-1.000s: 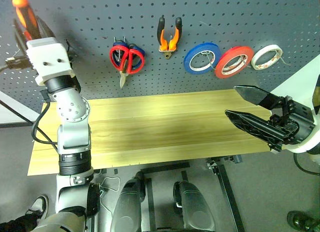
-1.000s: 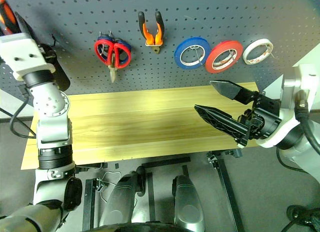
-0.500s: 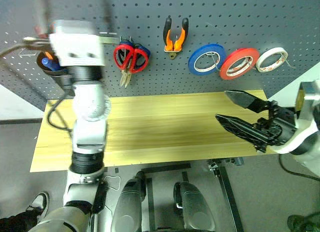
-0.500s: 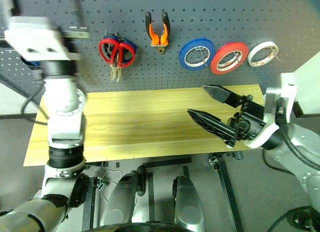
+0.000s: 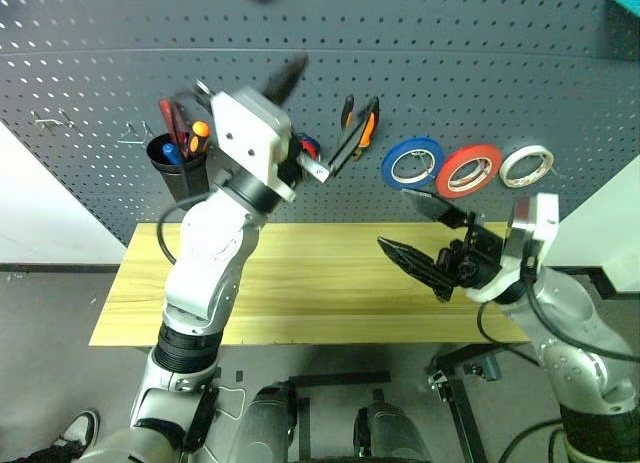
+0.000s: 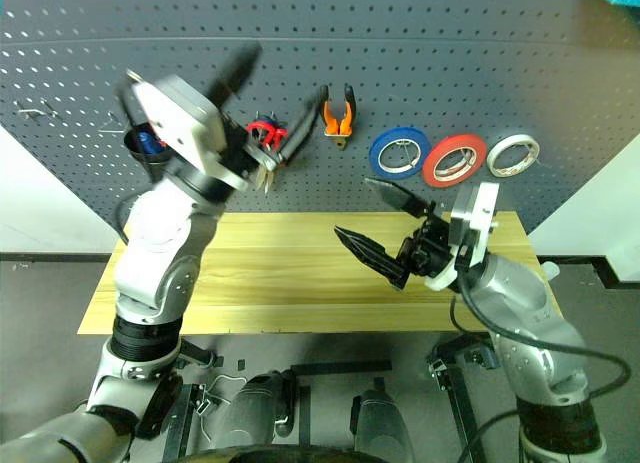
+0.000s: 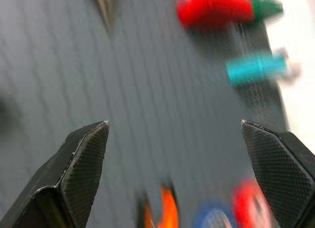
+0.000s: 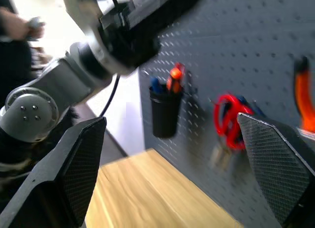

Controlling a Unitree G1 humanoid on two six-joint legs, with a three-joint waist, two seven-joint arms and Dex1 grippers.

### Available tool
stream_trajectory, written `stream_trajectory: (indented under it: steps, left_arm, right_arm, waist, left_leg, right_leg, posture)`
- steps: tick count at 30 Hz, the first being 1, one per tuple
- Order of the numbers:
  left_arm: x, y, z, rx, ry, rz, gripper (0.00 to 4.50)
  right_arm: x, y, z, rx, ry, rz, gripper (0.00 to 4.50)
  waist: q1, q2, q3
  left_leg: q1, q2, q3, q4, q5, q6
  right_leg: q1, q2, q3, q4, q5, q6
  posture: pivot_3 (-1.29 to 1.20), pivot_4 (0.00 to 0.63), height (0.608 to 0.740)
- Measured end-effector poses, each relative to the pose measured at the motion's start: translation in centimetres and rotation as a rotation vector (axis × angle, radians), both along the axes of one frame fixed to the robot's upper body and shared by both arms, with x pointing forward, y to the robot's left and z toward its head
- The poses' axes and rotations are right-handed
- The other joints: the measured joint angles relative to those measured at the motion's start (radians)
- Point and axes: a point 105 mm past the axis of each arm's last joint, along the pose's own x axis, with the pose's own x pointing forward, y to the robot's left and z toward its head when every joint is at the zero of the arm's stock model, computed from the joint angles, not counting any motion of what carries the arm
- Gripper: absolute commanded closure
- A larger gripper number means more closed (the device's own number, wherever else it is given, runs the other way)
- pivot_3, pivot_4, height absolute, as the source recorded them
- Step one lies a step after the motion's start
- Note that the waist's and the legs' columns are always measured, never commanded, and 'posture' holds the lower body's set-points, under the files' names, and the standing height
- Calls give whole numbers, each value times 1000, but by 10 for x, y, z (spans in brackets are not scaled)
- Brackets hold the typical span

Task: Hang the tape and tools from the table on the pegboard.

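The red tape (image 5: 468,170) hangs flat against the pegboard (image 5: 480,63), second of three rolls in a row between a blue roll (image 5: 412,163) and a white roll (image 5: 526,166). One pair of pliers (image 6: 337,109) hangs handles up, long axis vertical. Red-handled scissors (image 6: 263,133) hang beside a black cup (image 5: 178,170). The table (image 5: 320,293) is bare. The left gripper (image 5: 310,108) and right gripper (image 5: 425,238) both stand wide apart, holding nothing.
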Motion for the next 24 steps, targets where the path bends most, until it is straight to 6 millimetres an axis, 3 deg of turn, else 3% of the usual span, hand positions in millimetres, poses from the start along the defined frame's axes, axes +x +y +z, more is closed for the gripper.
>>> stream_trajectory:
  steps: [3, 6, 9, 11, 16, 20, 24]
  left_arm:
    - [12, 17, -90, 122, 294, 12, 31]
    - [6, 33, -163, 253, 512, 19, 31]
    - [-1, 52, -213, 277, 692, 44, 31]
    - [-4, 64, -227, 253, 746, 76, 31]
    - [-15, 90, -238, 191, 773, 127, 31]
    - [-41, 101, -255, 168, 819, 109, 31]
    - [-57, 117, -260, 92, 839, 129, 31]
  right_arm:
    - [-10, -11, -37, -45, 97, -80, 0]
    - [-13, -17, -72, -108, 187, -143, 0]
    - [-10, -20, -101, -124, 270, -207, 0]
    - [-7, -22, -112, -138, 290, -248, 0]
    - [-5, -25, -130, -76, 349, -330, 0]
    - [-8, -43, -158, 6, 427, -485, 0]
    - [-13, -71, -164, 31, 401, -646, 0]
  waist:
    - [-11, 2, -21]
    - [-18, 1, -34]
    - [-17, 4, -40]
    - [-16, 5, -42]
    - [-15, 6, -59]
    - [-16, 10, -72]
    - [-17, 16, -78]
  left_leg:
    - [1, 4, 0, -4, 0, 2]
    - [1, 5, 0, -4, 1, 5]
    - [1, 6, 0, -4, 1, 4]
    - [1, 7, 0, -4, 1, 3]
    - [1, 7, 0, -4, -1, 2]
    - [2, 7, 1, -5, -1, 2]
    - [4, 7, 3, -5, -2, 2]
  right_leg:
    - [3, -1, 4, -4, 2, 0]
    - [1, 0, 5, -1, 2, 2]
    - [-3, 1, 5, 1, 2, 1]
    - [-5, -1, 5, 2, 2, 1]
    - [-5, -3, 7, 2, 2, 1]
    - [-5, -4, 9, 2, 1, -3]
    - [-5, -5, 12, 1, 0, -5]
  posture:
    - [39, 0, 714]
    - [46, 0, 714]
    - [47, 0, 714]
    - [55, 0, 714]
    - [57, 0, 714]
    - [56, 0, 714]
    - [54, 0, 714]
